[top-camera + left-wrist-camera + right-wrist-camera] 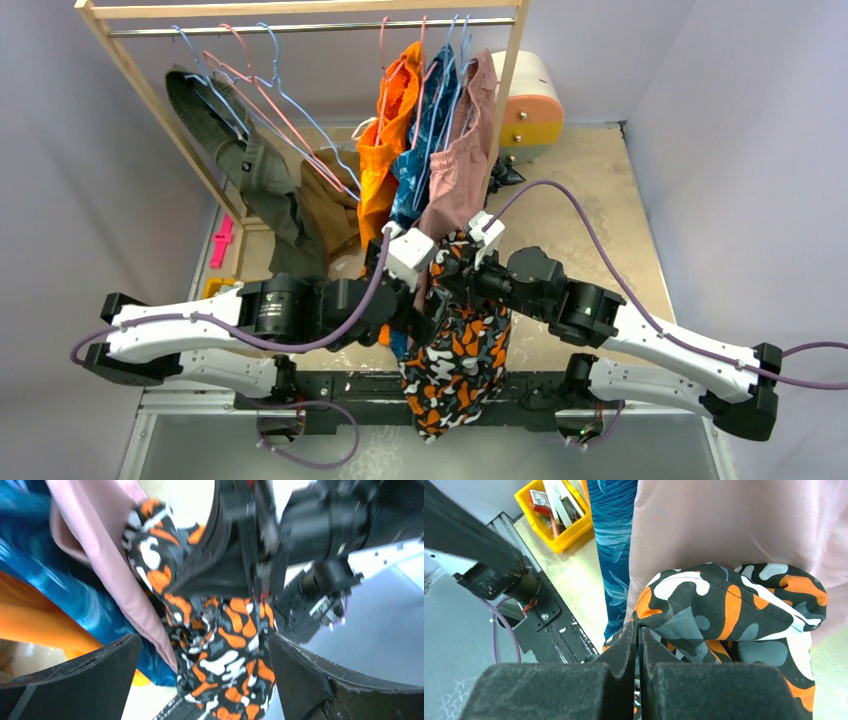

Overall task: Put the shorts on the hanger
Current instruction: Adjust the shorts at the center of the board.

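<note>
Camouflage-print shorts (458, 345) hang bunched between the two wrists, draping down over the table's (590, 190) near edge. The right gripper (639, 647) is pinched tight on a fold at their top. The left gripper (204, 642) stands spread wide, the shorts filling the gap between its fingers (100, 675). Plain pink shorts (455, 165) on the rail touch them from behind, with a blue garment (418, 150) just beside.

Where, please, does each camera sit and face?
Top external: above, behind the bases, looking down on rack, left arm, right arm, the shorts.
Left wrist: on the left gripper, faces the shorts and right arm; open fingers at bottom.
Right wrist: on the right gripper, looks along its fingers, shut on the shorts.
Shared by all: the shorts, pink shorts.
</note>
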Robot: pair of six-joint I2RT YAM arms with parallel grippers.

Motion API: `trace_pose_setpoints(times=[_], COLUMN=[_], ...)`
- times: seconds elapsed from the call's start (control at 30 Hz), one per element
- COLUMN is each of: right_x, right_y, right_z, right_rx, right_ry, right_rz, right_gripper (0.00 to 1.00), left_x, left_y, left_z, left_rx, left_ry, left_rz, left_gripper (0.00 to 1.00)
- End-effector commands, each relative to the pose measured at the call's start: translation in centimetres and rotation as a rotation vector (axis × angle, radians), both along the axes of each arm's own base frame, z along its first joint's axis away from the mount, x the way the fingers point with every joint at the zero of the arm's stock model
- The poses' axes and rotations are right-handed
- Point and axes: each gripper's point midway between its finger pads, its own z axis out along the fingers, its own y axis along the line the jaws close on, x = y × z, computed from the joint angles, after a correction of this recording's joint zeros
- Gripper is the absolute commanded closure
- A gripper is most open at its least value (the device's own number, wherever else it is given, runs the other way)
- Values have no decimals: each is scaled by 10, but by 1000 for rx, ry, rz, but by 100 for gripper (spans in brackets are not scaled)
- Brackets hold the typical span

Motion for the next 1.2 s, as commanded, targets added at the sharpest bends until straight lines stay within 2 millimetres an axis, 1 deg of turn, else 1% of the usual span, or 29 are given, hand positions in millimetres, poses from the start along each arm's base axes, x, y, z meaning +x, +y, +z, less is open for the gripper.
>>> trace_pose_setpoints(times=[0.0, 0.07, 0.13, 0.17, 0.2, 0.27, 0.37, 0.43, 0.5, 0.53, 0.6, 0.7, 0.73, 0.8, 0.87, 1.03, 1.17], right_x=[7, 6, 5, 3, 0, -11, -28, -36, -44, -46, -50, -55, -58, -61, -60, -57, -57], right_y=[3, 3, 1, 0, -2, -2, -3, -4, -4, -6, -8, -9, -9, -10, -11, -9, -7], right_z=[27, 31, 36, 38, 40, 47, 68, 86, 99, 121, 142, 161, 165, 170, 171, 159, 157], right_rx=[64, 75, 86, 90, 95, 118, 183, 231, 267, 312, 356, 395, 408, 438, 446, 432, 438], right_ry=[-54, -56, -56, -57, -56, -51, -65, -85, -98, -126, -153, -169, -159, -143, -136, -94, -85], right_rz=[-20, -16, -16, -11, 0, 52, 137, 173, 212, 221, 234, 258, 268, 275, 264, 241, 244], right_gripper=[100, 100, 100, 100, 100, 100, 100, 100, 100, 100, 100, 100, 100, 100, 100, 100, 100], left_x=[35, 44, 48, 49, 49, 44, 26, 17, 9, 4, -4, -18, -21, -24, -24, -20, -11], left_y=[11, 19, 31, 37, 43, 50, 53, 54, 51, 47, 35, 14, 9, 1, -1, 8, 13], left_z=[56, 67, 74, 74, 67, 68, 80, 84, 88, 89, 89, 82, 77, 72, 70, 75, 67], left_rx=[5, -23, -73, -104, -123, -224, -379, -407, -410, -406, -379, -297, -263, -222, -201, -190, -118], left_ry=[-213, -254, -262, -260, -255, -229, -169, -154, -147, -146, -144, -141, -139, -144, -158, -206, -227], left_rz=[145, 202, 249, 265, 268, 244, 138, 83, 22, -15, -83, -199, -223, -256, -270, -268, -236], left_gripper=[1, 0, 0, 0, 0, 0, 0, 0, 0, 0, 0, 7, 9, 10, 10, 10, 12])
